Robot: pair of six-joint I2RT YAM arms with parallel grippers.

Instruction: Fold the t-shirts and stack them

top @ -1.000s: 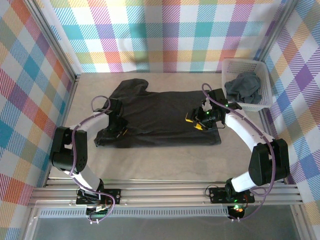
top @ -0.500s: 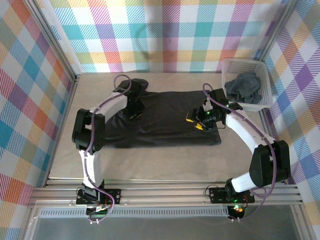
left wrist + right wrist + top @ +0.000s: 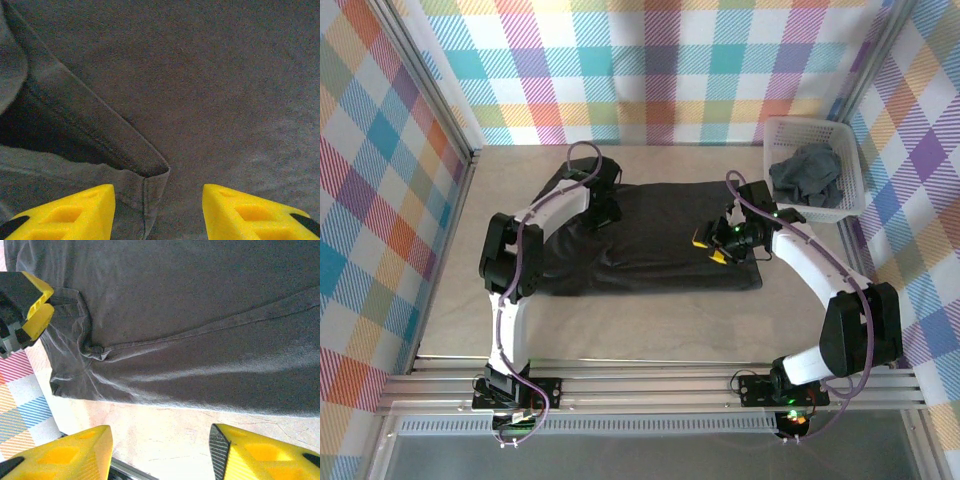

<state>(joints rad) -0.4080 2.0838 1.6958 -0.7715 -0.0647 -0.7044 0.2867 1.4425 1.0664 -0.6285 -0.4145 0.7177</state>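
Observation:
A dark charcoal t-shirt (image 3: pixel 660 250) lies flat across the middle of the table, its left side folded in over the body. My left gripper (image 3: pixel 605 208) hangs over the shirt's far left part. In the left wrist view this gripper (image 3: pixel 157 212) is open, and a folded sleeve hem (image 3: pixel 147 175) lies loose on the cloth between the yellow fingers. My right gripper (image 3: pixel 708 247) hovers open above the shirt's right part. In the right wrist view the right gripper (image 3: pixel 160 455) frames bare table beside the shirt's edge (image 3: pixel 200 390). A second t-shirt (image 3: pixel 807 172) lies crumpled in the basket.
The white lattice basket (image 3: pixel 840 135) stands at the far right corner, just behind my right arm. Bare table (image 3: pixel 650 325) runs along the near side of the shirt. Plaid walls close in the left, back and right.
My left arm swung from the shirt's near left corner toward the far edge, and its jaws have opened. The right arm has stayed put.

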